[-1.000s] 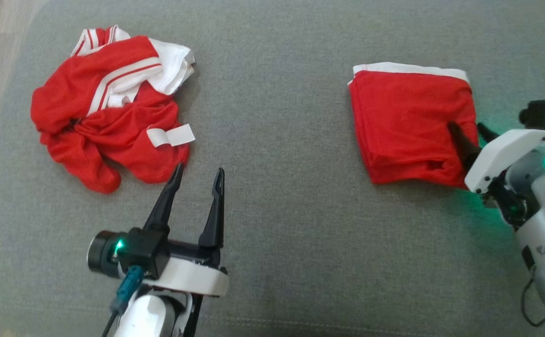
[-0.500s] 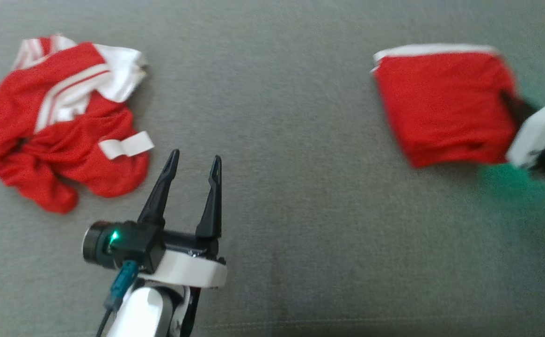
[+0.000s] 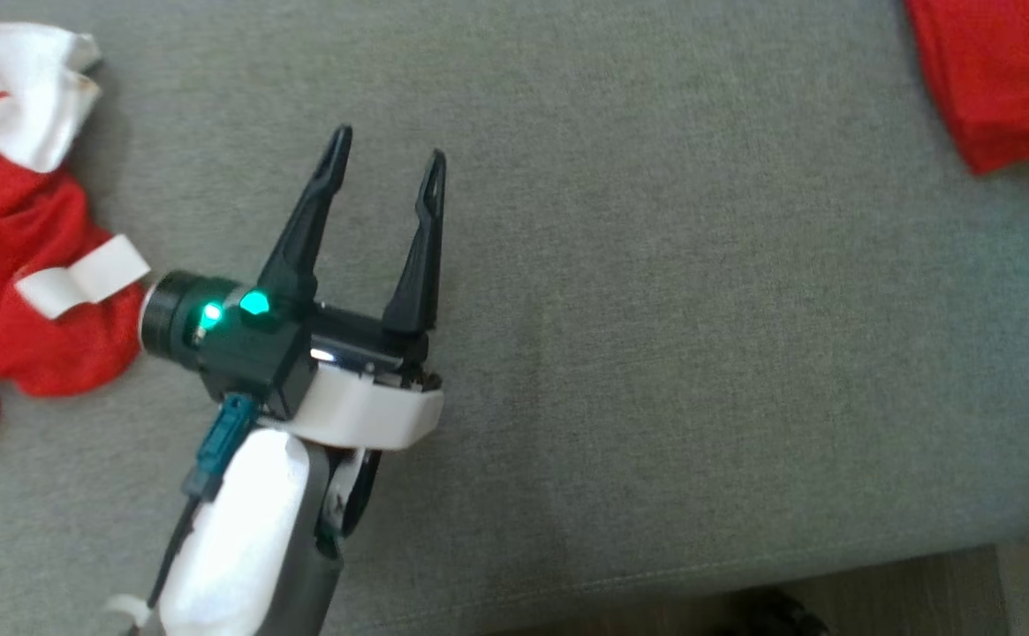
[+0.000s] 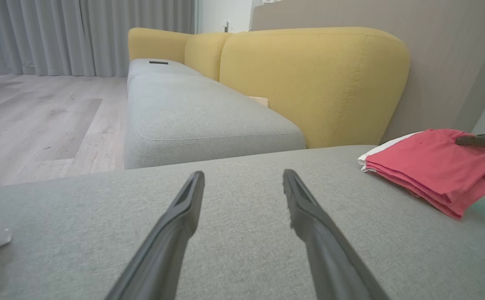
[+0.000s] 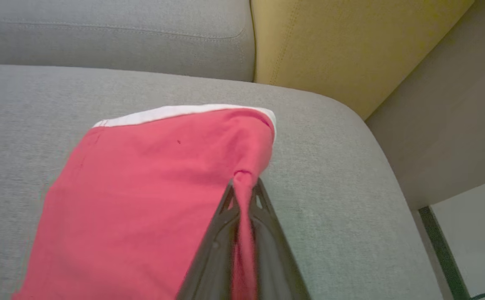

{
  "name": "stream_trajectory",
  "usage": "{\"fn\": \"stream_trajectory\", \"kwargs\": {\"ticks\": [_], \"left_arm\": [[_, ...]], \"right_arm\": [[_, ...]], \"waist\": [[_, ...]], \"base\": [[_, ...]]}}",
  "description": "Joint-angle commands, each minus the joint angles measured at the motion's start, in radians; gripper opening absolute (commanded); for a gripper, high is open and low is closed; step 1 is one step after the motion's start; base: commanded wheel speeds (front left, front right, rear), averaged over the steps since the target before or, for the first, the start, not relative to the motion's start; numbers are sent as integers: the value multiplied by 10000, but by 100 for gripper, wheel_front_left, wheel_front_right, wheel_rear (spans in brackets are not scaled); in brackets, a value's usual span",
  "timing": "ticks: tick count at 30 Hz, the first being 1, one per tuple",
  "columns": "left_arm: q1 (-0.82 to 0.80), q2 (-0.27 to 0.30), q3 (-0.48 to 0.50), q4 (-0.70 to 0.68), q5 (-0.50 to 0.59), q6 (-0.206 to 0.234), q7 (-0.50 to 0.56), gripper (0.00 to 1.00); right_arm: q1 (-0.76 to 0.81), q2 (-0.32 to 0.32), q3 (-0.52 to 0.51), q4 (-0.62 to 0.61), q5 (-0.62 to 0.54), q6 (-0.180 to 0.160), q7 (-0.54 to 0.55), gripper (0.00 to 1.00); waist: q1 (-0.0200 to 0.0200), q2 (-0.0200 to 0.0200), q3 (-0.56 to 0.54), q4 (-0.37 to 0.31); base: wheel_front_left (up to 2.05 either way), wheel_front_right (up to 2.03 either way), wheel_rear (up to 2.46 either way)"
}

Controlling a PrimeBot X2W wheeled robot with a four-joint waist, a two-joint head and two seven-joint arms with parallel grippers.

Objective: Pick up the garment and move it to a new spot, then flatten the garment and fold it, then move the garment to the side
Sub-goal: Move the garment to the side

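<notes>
Now, head view. The whole frame has shifted against the picture half a second back, so we log a camera move, but the folded garment has moved too. The folded garment (image 3: 1000,79) sits in the upper right corner, cut by the frame edge. The crumpled garment (image 3: 11,265), red with white bands, lies at the left edge, well apart from it. The left claw (image 3: 389,146) stands wide and empty over the bare sofa cushion (image 3: 655,353), touching neither piece.

Left wrist view. The cushion is a grey, coarse weave, flat with rounded seamed edges. A yellow backrest (image 4: 309,79) rises behind it. The folded garment shows as a low stack of thin red layers with a white strip underneath at the far end. A dark finger enters from the right and rests on top of the stack.

Right wrist view. The right claw (image 5: 244,183) is closed narrow on a pinch of red cloth at the garment's near right edge, raising a small ridge. The fabric looks soft and limp. A white band runs along its far edge. The garment lies flat near the cushion's rounded end.

Judgement: the folding looks done and the move to the side is in hand or nearly over. We expect the stack to slump if it is dragged by one pinch.
</notes>
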Motion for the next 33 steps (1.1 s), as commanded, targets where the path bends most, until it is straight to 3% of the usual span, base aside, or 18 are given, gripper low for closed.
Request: {"fn": "stream_trajectory", "kwargs": {"ticks": [1, 7, 8, 9, 10, 18, 28, 33], "left_arm": [[-233, 12, 228, -288, 103, -57, -53, 100], [-488, 12, 169, -172, 51, -91, -53, 100], [-496, 12, 168, -155, 28, -85, -53, 100], [-502, 12, 161, -133, -1, -77, -53, 100], [-501, 12, 146, -104, -34, -71, -53, 100], [-78, 12, 342, 106, -183, 195, -53, 100], [1890, 12, 1169, 606, -425, 518, -53, 100], [2889, 12, 1600, 612, -535, 618, -53, 100]], "right_arm": [[-40, -549, -120, -114, -142, 46, -139, 0], [-286, -521, -482, 327, -852, 46, -607, 0], [-331, -454, -566, 459, -956, 46, -717, 11], [-365, -362, -631, 589, -1074, 46, -838, 95], [-380, -271, -670, 723, -1209, 46, -945, 100], [-384, 728, -996, 1420, -2325, 46, -2387, 100], [1606, 3528, -649, 1039, -1964, 46, -3753, 100], [3058, 4540, -1528, 6, -2236, 46, -3837, 100]], "waist": [[-2, 0, 242, -181], [-2, 0, 329, -185], [-2, 0, 316, -182], [-2, 0, 288, -168], [-2, 0, 240, -142], [-2, 0, -656, 142], [-2, 0, -3436, 515], [-2, 0, -4607, 694]], "base": [[0, 0, 0], [0, 0, 0], [0, 0, 0], [0, 0, 0], [0, 0, 0], [0, 0, 0], [0, 0, 0], [0, 0, 0]]}}
